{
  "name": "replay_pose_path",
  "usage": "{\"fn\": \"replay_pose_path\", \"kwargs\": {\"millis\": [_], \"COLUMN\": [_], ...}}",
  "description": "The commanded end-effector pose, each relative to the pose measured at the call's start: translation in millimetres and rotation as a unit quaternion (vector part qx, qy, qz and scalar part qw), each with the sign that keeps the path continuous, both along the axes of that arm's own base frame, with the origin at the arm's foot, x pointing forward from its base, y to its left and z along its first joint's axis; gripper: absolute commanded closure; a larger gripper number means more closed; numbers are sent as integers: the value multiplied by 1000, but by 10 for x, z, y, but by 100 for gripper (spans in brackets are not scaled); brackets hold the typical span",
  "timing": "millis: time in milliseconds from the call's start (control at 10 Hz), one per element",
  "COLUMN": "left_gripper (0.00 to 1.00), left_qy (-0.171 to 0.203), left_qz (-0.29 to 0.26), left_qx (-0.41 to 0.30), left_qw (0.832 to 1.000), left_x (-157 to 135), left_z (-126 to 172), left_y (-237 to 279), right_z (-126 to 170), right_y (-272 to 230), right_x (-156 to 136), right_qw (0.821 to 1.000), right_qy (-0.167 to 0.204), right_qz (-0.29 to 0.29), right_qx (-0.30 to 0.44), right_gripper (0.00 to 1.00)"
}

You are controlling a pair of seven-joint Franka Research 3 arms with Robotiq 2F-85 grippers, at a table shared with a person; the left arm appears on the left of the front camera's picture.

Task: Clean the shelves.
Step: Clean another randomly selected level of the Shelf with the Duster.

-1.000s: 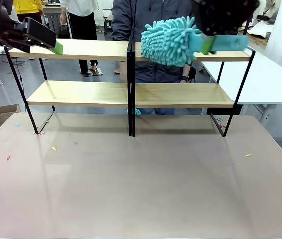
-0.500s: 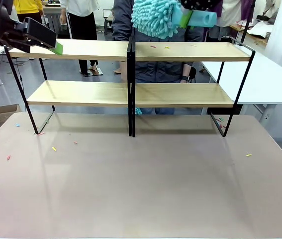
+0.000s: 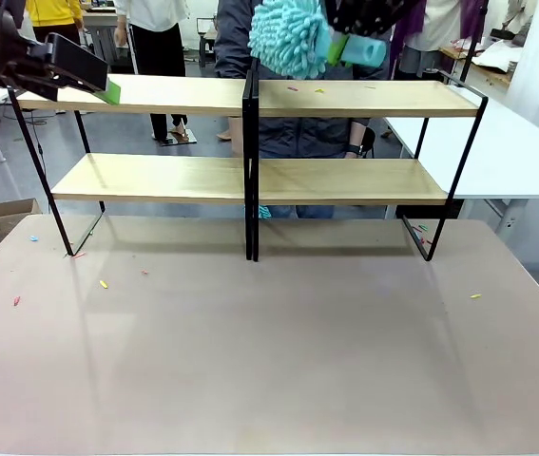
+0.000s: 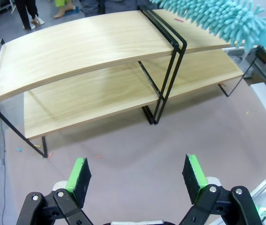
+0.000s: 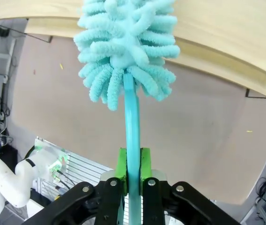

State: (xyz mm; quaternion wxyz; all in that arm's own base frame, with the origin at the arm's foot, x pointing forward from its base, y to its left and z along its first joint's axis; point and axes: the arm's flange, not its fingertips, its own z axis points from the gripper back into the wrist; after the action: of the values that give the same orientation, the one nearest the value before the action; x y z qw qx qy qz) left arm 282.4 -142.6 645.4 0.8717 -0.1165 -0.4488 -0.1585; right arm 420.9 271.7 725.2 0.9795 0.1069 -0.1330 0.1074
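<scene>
The right claw (image 5: 132, 176), shut on the thin stiff handle of a soft, light teal duster (image 3: 290, 36), holds it above the shelves (image 3: 250, 98) on the bench (image 3: 269, 342), while the left claw (image 4: 137, 174) hangs open and empty.

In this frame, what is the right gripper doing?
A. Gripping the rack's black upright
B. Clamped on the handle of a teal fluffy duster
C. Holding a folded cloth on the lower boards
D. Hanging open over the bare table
B. In the right wrist view the right gripper is shut with its green pads against the teal handle of the duster, whose fluffy head is raised near the top of the shelves.
</scene>
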Motion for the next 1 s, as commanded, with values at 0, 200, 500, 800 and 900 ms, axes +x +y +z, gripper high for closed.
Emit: {"fn": "replay_pose_path", "kwargs": {"millis": [0,200,500,800,900], "left_gripper": [0,0,0,0,0], "left_qy": [-4,-4,-4,-4,-4], "left_qz": [-2,-2,-2,-2,-2], "left_qx": [-4,-4,-4,-4,-4], "left_qw": [1000,1000,1000,1000,1000], "left_x": [-1,-1,-1,-1,-1], "left_z": [0,0,0,0,0], "left_y": [10,10,10,10,10], "right_z": [-38,-124,-190,-202,-198], "right_y": [23,5,-294,-837,-1044], "right_x": [107,180,230,151,120], "right_qw": [999,998,983,953,942], "right_qy": [11,25,53,79,85], "right_qz": [-39,-64,-174,-291,-319], "right_qx": [15,10,-1,-43,-54], "right_gripper": [88,88,88,88,88]}}
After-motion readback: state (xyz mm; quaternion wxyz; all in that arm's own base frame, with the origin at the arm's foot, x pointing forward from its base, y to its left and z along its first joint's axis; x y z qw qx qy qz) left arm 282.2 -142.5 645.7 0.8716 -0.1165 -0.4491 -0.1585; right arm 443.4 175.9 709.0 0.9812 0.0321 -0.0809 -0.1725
